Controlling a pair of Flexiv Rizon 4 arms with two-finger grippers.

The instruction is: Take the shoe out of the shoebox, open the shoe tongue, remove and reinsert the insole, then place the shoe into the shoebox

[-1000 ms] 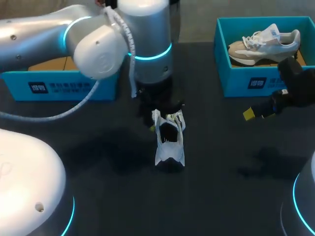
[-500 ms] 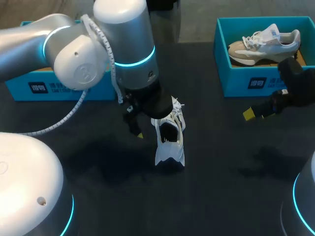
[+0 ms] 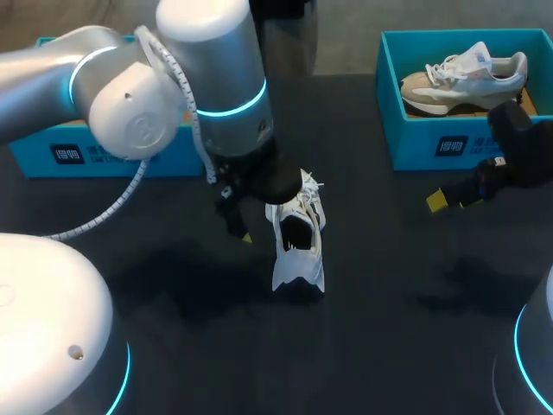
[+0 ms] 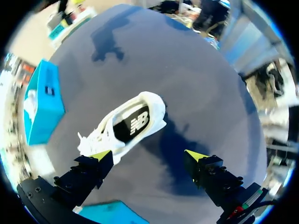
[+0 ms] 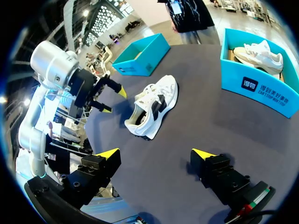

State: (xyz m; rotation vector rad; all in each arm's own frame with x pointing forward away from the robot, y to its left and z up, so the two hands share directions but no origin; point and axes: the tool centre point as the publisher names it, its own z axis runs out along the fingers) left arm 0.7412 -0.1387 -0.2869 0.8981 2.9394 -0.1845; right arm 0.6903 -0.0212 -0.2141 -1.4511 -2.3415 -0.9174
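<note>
A white sneaker (image 3: pixel 297 239) stands upright in the middle of the dark table, its opening showing a dark insole (image 4: pixel 132 124). My left gripper (image 3: pixel 259 220) hangs open just beside the shoe's laced end, touching nothing; in the left wrist view the sneaker (image 4: pixel 126 126) lies ahead of the open fingers (image 4: pixel 100 156). My right gripper (image 3: pixel 449 201) hovers open and empty at the right, in front of a blue shoebox (image 3: pixel 415 143). The right wrist view has the sneaker (image 5: pixel 154 105) ahead of my right gripper (image 5: pixel 155 153), with the left gripper (image 5: pixel 113 101) beyond it.
The right blue shoebox (image 5: pixel 261 86) holds a second beige and white sneaker (image 3: pixel 462 76). Another open blue box (image 3: pixel 95 149) stands at the back left, partly hidden by my left arm (image 3: pixel 164 78). Two white robot bases fill the front corners.
My left gripper has let go of the sneaker's top, opened and drawn back to the left of it. The sneaker stays upright in place. The right arm has not moved.
</note>
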